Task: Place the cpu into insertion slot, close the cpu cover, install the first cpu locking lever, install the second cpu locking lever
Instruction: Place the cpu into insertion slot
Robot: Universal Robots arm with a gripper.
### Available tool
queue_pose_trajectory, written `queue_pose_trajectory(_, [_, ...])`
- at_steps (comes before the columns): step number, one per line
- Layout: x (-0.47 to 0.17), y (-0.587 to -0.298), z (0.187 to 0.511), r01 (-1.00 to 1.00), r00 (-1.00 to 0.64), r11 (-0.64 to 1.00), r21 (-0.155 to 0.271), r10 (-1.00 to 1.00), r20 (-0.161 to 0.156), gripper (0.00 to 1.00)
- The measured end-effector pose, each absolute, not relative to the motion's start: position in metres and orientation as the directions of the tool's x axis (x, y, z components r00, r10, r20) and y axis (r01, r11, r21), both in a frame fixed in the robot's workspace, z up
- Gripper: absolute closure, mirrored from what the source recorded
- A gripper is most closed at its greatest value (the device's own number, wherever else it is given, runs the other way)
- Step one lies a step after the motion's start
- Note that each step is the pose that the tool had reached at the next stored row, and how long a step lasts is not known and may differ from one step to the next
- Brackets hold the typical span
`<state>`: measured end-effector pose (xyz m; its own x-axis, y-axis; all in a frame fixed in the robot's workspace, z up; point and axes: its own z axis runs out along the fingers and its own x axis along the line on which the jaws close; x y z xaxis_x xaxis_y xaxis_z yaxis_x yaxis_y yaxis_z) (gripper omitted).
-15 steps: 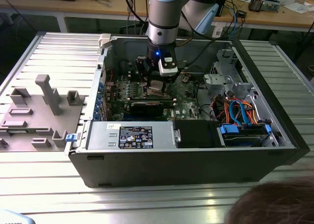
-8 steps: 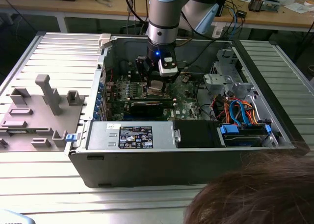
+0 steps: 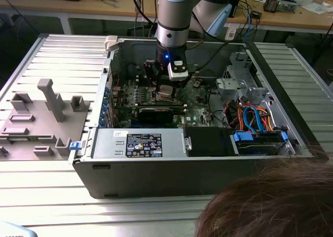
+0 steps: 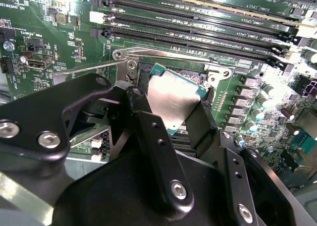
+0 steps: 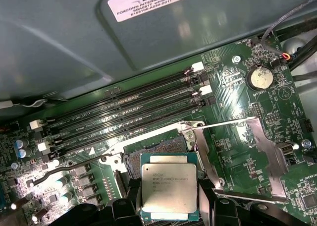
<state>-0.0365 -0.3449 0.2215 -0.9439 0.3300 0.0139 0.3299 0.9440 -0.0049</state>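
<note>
Grey sheet-steel case (image 3: 156,181) encloses the green motherboard (image 5: 228,102). The cpu cover (image 5: 270,156), a thin silvery frame, stands swung open beside the socket (image 5: 143,160). The gripper (image 5: 169,208) is clenched on the cpu (image 5: 169,186), just over that socket. Treat the cpu as light, rigid and fragile underneath; grip only its opposite edges, since the metal lid looks smooth.

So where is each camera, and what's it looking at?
Exterior view: off the arm, above the open case, looking down into it; shows the arm and someone's hair.
Second wrist view: on the arm, looking along the black fingers gripping the tilted cpu.
First wrist view: on the arm, looking down on the cpu over its socket; fingers beside it.
Both wrist views share the cpu, fingers and memory slots.
</note>
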Motion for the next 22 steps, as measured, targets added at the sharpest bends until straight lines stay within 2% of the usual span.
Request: queue_pose_trajectory(22, [-0.0365,-0.3448,0.2213,0.345,-0.939,0.939,-0.005,0.345,0.014,0.46])
